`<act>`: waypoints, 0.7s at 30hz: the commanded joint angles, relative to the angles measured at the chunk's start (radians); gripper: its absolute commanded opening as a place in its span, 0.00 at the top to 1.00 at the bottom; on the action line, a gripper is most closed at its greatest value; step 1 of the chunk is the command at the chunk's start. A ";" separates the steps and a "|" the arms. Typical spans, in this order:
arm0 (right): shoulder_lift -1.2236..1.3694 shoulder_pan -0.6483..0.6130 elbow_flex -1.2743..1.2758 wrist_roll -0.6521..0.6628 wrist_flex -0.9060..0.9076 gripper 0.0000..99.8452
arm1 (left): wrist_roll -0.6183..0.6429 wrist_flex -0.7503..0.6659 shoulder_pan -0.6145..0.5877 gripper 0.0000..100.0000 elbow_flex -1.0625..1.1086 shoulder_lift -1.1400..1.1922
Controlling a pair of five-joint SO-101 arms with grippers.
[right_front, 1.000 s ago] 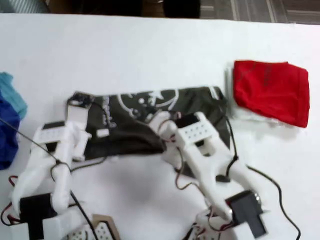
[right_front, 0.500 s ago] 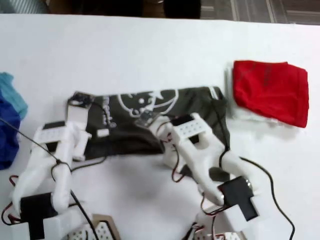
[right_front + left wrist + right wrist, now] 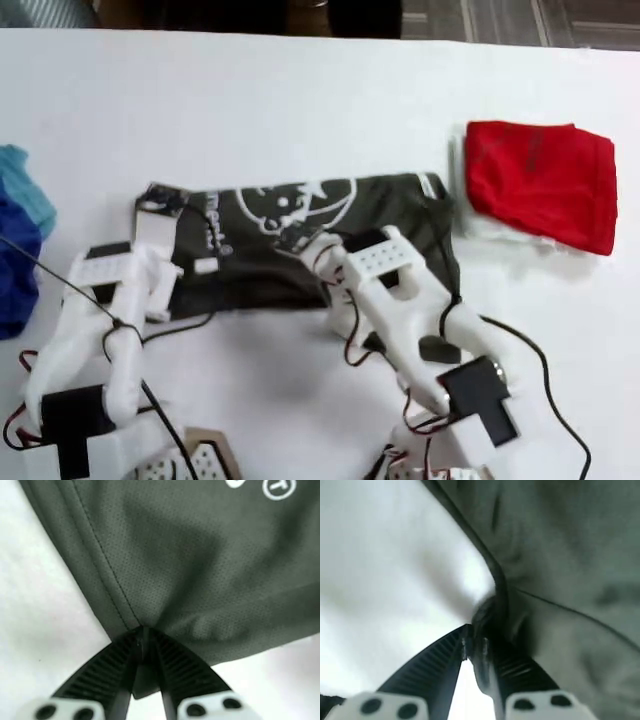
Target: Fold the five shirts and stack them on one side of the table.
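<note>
Five shirts are lying on the white surface [image 3: 300,100]: one dark printed shirt [image 3: 290,235] spread in the middle, one red shirt [image 3: 540,185] folded on top of one white shirt [image 3: 490,232] at the right, and one blue shirt [image 3: 15,270] and one teal shirt [image 3: 25,190] bunched at the left edge. The two arms are both gripping the dark printed shirt, the left pincer [image 3: 142,635] clamping tight on its hem at the left end, the right pincer [image 3: 475,645] pinching closed on a fold near its middle.

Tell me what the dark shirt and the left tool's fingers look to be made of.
Dark shirt: fine mesh knit, matte, probably synthetic sportswear; tiny pinholes and a stitched hem show. Left tool's fingers: black matte plastic, likely; ribbed ridges line their inner faces.
</note>
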 commanded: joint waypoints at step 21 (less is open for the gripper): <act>-0.268 0.010 0.006 -0.005 0.139 0.80 | -0.008 -0.028 -0.003 0.97 0.001 -0.006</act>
